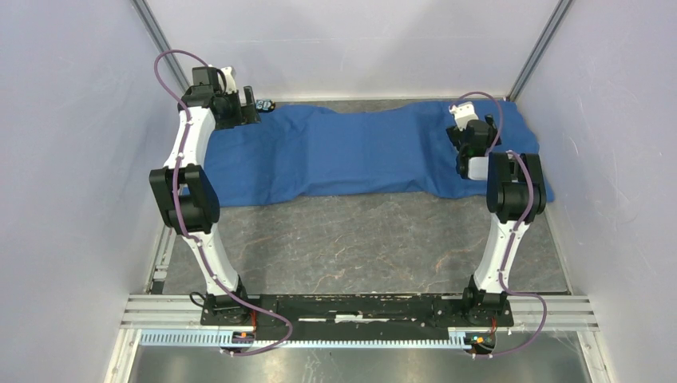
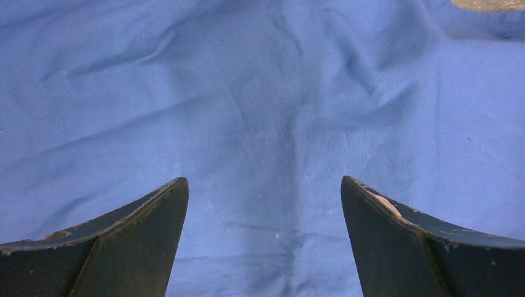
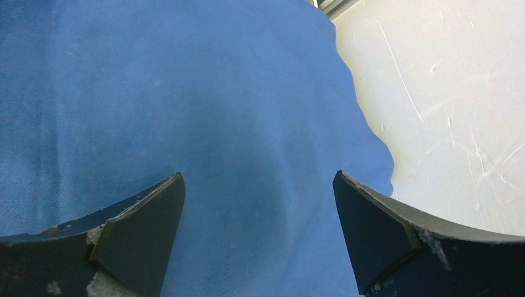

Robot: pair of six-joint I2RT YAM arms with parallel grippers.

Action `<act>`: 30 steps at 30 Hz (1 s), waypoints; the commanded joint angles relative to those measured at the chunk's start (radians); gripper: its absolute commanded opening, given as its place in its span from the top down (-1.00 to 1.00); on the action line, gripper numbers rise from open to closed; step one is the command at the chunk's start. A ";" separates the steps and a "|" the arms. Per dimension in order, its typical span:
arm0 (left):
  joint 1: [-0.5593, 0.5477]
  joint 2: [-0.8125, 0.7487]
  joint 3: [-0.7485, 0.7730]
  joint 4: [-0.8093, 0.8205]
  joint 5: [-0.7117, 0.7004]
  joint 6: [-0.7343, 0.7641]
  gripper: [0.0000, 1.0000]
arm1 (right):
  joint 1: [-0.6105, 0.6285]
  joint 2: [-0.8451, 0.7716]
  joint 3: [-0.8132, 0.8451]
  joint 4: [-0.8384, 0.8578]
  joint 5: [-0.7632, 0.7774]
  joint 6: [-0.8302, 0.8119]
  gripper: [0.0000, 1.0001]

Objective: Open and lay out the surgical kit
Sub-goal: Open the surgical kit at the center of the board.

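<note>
Of the surgical kit, only its large blue cloth [image 1: 351,155] shows, lying rumpled across the far half of the table from left to right. My left gripper [image 1: 249,102] hovers at the cloth's far left end. In the left wrist view its jaws [image 2: 264,182] stand wide open over creased blue fabric [image 2: 260,93], holding nothing. My right gripper [image 1: 469,159] is over the cloth's right end. The right wrist view shows it open [image 3: 258,176] above smooth cloth [image 3: 186,93] near the cloth's right edge. Anything beneath the cloth is hidden.
Grey marbled tabletop [image 1: 343,239] lies between the cloth and the arm bases. White enclosure walls stand on three sides; the right wall [image 3: 446,93] is close to the right gripper. A small dark object [image 1: 266,104] sits at the cloth's far edge beside the left gripper.
</note>
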 commanded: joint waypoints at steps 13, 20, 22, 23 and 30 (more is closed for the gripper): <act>-0.002 0.034 0.056 0.021 0.004 -0.016 -0.99 | -0.032 0.027 0.427 -0.446 -0.111 0.259 -0.96; -0.002 0.157 0.197 -0.063 -0.014 -0.044 -0.99 | -0.032 0.134 0.614 -0.538 -0.097 0.363 -0.92; 0.000 0.223 0.259 -0.092 -0.005 -0.075 -0.97 | -0.032 0.148 0.623 -0.547 -0.115 0.387 -0.92; 0.001 0.250 0.285 -0.103 -0.002 -0.090 -0.97 | -0.032 0.152 0.623 -0.547 -0.123 0.399 -0.91; -0.001 0.382 0.381 -0.148 0.103 -0.194 -0.95 | -0.032 0.157 0.608 -0.610 -0.289 0.438 -0.88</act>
